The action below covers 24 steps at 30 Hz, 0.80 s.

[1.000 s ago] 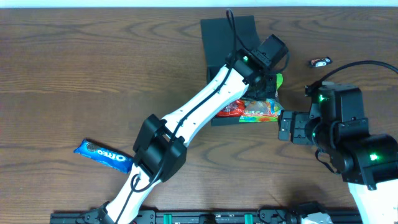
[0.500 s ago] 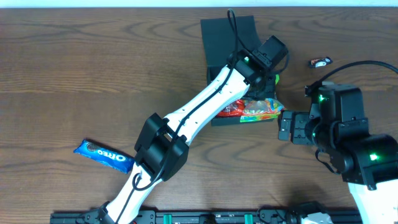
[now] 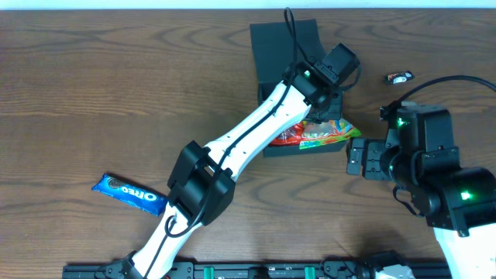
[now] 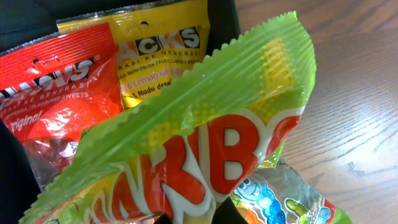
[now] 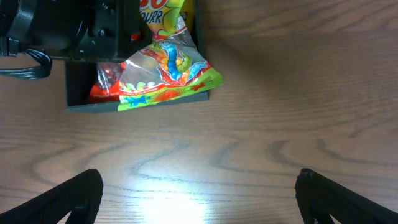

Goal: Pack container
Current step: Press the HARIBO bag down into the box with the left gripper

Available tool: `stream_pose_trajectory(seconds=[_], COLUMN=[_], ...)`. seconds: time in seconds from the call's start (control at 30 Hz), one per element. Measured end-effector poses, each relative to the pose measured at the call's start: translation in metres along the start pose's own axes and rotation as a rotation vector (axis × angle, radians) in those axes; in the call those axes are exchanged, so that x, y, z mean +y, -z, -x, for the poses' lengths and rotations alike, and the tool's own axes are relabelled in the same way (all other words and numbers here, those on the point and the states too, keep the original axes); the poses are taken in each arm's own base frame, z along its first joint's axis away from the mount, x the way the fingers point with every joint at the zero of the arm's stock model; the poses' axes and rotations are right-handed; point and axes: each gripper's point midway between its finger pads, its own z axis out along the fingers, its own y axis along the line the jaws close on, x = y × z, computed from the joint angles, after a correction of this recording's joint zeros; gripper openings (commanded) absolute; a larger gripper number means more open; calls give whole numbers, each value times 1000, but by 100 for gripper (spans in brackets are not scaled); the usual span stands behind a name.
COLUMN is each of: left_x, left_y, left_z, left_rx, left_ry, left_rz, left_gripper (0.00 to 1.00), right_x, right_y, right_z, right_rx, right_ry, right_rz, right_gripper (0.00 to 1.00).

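Packet in container reads "ACKS".

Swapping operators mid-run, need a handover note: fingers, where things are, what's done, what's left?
Left gripper: fingers shut on the gummy bag, over the box.
Right gripper: open, empty, high over the table beside the box.
Done: red packet and yellow packet lie in the box; lid open.
Not done: gummy bag sticks out over the box's edge.
Left: seat it, then likely the Oreo packet and small dark wrapper, both on the table; close lid.
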Motion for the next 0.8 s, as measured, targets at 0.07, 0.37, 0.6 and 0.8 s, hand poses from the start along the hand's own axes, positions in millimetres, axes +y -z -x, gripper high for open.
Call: stream_pose_trajectory(seconds=[0.07,0.37,0.6,0.8], left_x=[3,29,16,0], left_y=[0,3,2,0], left_z=[2,11,7,-1], left_rx=[-2,16,9,-3], left_ry=[5,26,-10,-41], left_rz=[2,31,14,10], left_gripper=[6,6,6,6], right_x=[0,0,0,0], right_y=[0,0,0,0], right_z=[0,0,0,0], right_rx=[0,0,0,0], right_ry=[0,0,0,0], right_rz=[0,0,0,0], right_gripper=[99,99,99,99])
